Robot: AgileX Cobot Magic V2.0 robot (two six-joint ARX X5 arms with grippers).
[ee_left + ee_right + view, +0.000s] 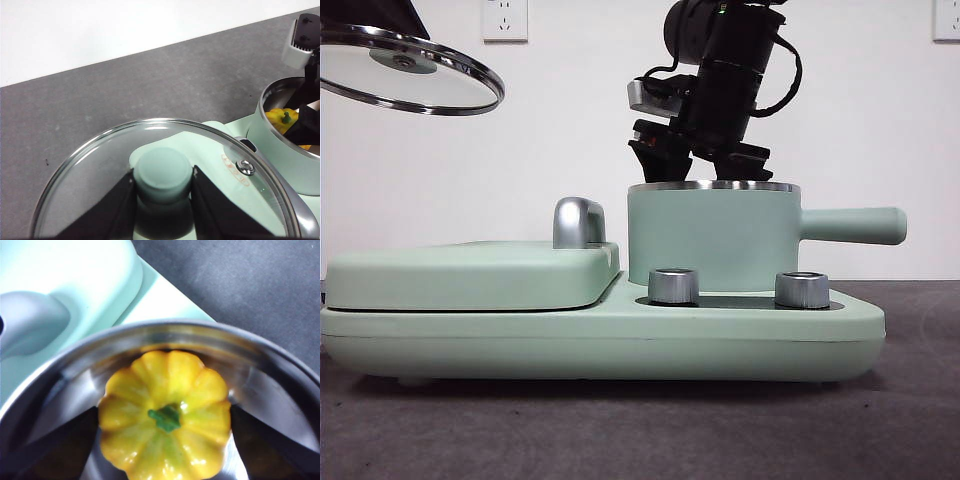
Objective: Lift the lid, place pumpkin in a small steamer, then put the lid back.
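The lid (410, 70), clear glass with a steel rim, hangs tilted high at the left of the front view. My left gripper (162, 175) is shut on its mint-green knob (162, 167). The small steamer (710, 235) stands uncovered on the appliance, its long handle pointing right. Inside it sits the yellow-orange pumpkin (165, 415) with its green stem up. My right gripper (700, 165) reaches down into the pot, its jaws against both sides of the pumpkin. The left wrist view shows the pumpkin (282, 120) through the pot's open top.
The steamer rests on a wide mint-green appliance base (600, 330) with two silver knobs (673, 285) in front. A flat mint-green cover (470, 275) with a chrome handle (578, 222) lies left of the pot. Dark grey tabletop surrounds it.
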